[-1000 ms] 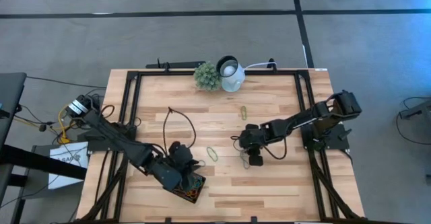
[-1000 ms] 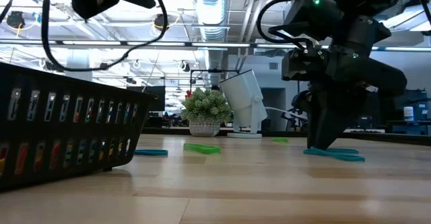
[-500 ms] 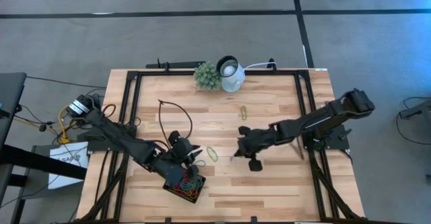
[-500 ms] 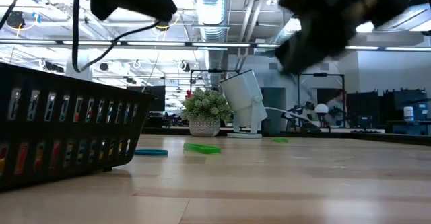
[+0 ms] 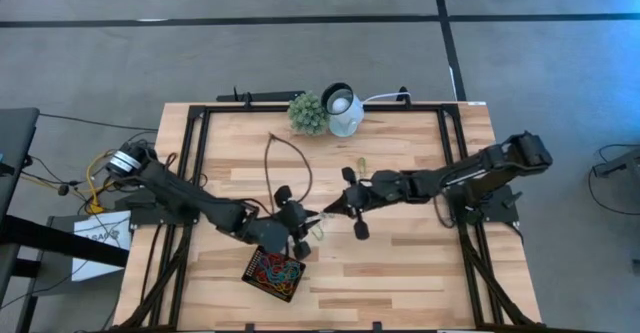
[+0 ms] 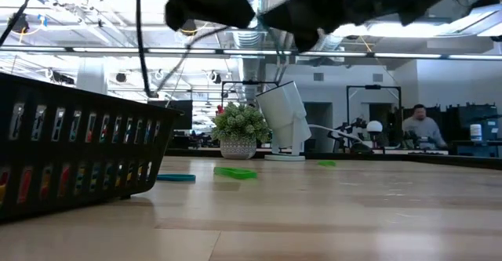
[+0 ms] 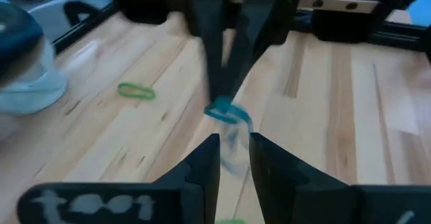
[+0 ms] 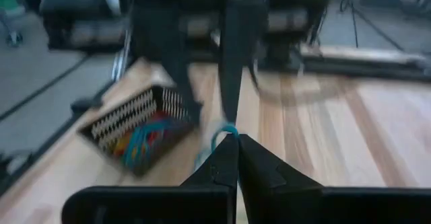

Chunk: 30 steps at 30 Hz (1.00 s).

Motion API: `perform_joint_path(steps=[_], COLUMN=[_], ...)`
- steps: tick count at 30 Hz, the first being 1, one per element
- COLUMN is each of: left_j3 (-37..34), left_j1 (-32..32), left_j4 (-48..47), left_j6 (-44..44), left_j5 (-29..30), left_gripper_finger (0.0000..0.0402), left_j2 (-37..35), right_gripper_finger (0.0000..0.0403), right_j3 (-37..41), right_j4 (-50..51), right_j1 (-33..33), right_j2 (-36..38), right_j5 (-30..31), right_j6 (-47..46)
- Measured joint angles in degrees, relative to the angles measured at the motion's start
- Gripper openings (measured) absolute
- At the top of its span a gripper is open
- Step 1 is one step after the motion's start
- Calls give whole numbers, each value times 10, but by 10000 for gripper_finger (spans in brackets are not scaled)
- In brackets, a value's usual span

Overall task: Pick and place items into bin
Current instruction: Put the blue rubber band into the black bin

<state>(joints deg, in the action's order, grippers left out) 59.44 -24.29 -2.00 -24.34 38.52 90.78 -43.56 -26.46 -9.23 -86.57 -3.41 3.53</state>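
A teal rubber band (image 7: pixel 225 111) hangs in the air over the table's middle, with my right gripper (image 5: pixel 326 213) shut on it. My left gripper (image 5: pixel 306 235) is right beside it, open. Its fingers (image 7: pixel 210 158) stand on either side of the band's hanging loop; whether they touch it I cannot tell. The black bin (image 5: pixel 250 271), at the near left, holds several coloured bands (image 8: pixel 138 140). A green band (image 5: pixel 362 166) lies flat on the wood farther back, and two more bands (image 6: pixel 235 172) show in the low view. My right gripper pinches the teal band's upper end (image 8: pixel 224 132) between the free ends of its two shut fingers. The fingers come nearly level from the table's right side. The rest of the loop (image 8: pixel 202 158) hangs slack below them, clear of the table.
A white lamp-like object (image 5: pixel 342 110) and a green plant ball (image 5: pixel 308 113) stand at the far edge. A black cable (image 5: pixel 290 163) loops over the table behind my left arm. Black frame rails (image 5: pixel 195 153) run along both sides. A person (image 6: pixel 422 128) sits in the room behind.
My right gripper has taken hold of the teal band on the table, lifted it clear, tipped from pointing down to nearly level and gone toward the table's left. My left gripper has moved from above the bin toward the right and far side, meeting it.
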Motion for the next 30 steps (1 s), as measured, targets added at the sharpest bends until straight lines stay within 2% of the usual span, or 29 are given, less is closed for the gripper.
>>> perform_joint_path(steps=[2,11,15,18,23,30], left_j3=[0,-1,0,0,0,1], left_j1=[9,29,31,31,30,3], left_j4=[20,-25,-56,-64,-77,-154], left_j6=[16,3,1,2,6,-39], left_j5=[-13,-21,-21,-21,-23,-23], left_gripper_finger=[70,68,37,7,2,0], left_j2=[8,13,12,12,12,-19], right_gripper_finger=[1,0,4,18,55,88], right_j3=[-11,-22,-23,-24,-24,-26], right_j4=[-11,-28,-32,-34,-29,72], right_j1=[1,17,20,20,19,8], right_j2=[-21,-64,-64,-64,-63,-18], right_j5=[-1,-2,-2,-2,-2,-3], right_j6=[0,0,0,0,0,-26])
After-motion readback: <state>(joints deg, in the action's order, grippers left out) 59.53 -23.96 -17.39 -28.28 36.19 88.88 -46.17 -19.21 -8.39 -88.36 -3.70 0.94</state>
